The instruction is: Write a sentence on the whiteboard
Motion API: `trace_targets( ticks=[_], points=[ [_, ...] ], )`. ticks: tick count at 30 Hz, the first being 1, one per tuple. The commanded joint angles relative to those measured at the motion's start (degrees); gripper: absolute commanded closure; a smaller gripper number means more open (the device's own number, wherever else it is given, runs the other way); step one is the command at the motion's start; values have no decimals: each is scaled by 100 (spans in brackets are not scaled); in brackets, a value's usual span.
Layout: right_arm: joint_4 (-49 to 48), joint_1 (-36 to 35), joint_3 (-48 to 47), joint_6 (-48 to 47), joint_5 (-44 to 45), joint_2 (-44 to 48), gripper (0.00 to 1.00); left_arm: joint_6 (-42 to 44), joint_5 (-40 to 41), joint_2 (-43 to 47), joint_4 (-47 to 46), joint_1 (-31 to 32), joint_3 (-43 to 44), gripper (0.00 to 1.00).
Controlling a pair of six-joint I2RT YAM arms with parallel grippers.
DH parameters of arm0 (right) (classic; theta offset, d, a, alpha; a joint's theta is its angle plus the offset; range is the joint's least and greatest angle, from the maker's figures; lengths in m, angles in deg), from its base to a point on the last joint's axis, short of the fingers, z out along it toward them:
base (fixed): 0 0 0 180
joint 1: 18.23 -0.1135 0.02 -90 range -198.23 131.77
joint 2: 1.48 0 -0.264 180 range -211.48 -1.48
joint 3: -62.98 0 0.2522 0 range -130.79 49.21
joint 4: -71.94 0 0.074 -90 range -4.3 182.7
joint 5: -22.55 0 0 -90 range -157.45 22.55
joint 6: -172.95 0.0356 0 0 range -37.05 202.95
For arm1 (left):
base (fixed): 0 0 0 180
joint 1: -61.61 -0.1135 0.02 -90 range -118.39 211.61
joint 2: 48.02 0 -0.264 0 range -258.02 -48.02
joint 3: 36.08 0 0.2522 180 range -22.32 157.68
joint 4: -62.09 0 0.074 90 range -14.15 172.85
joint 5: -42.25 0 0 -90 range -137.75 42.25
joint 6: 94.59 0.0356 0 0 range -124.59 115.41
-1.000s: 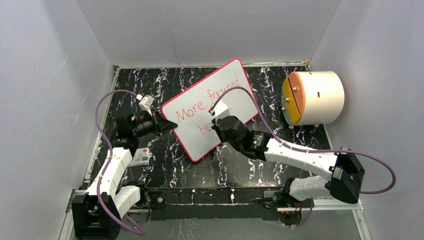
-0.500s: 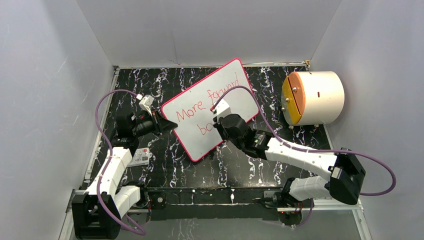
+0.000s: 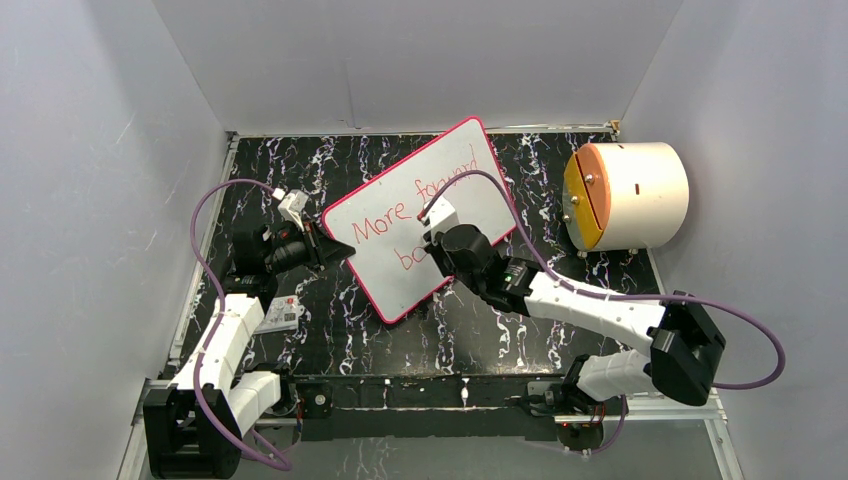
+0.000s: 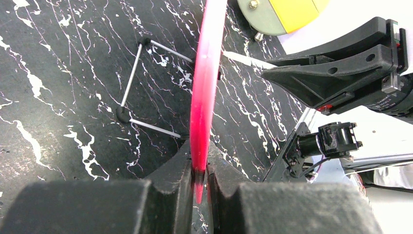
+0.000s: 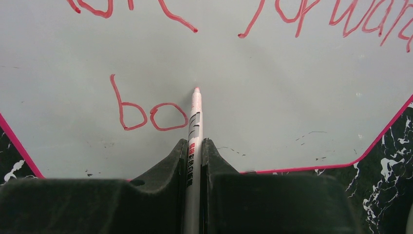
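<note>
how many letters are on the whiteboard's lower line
2: a red handwritten "b" at the line's left, and an "o" just right of it, beside the tip of the white marker pen. Marker may hide more.

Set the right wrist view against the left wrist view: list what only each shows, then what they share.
Right wrist only: the whiteboard's written face, the sentence ending at "bo", the marker tip just right of it. Left wrist only: the pink rim edge-on, clamped in the left gripper, a wire stand, the yellow-faced drum. Shared: whiteboard and black marbled table.
</note>
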Motion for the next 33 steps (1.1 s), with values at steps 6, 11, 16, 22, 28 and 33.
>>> trace_targets(
  ticks=[6,11,16,22,28,33],
  points=[
    [-407,45,-389,-145,-87,-101,100,203,454,-121,450,-43,10,100],
    [-322,41,-398,-163,-9,-175,100,202,454,-121,448,-43,14,100],
    [-123,41,-374,-74,-18,-242,100,201,458,-121,449,-43,14,100],
    [182,40,-210,100,-96,-191,100,201,464,-129,451,-43,14,100],
    [362,44,-47,245,-155,-74,100,201,464,-130,452,-43,9,100],
    [447,41,91,332,-219,35,100,201,463,-138,452,-43,14,100]
  ],
)
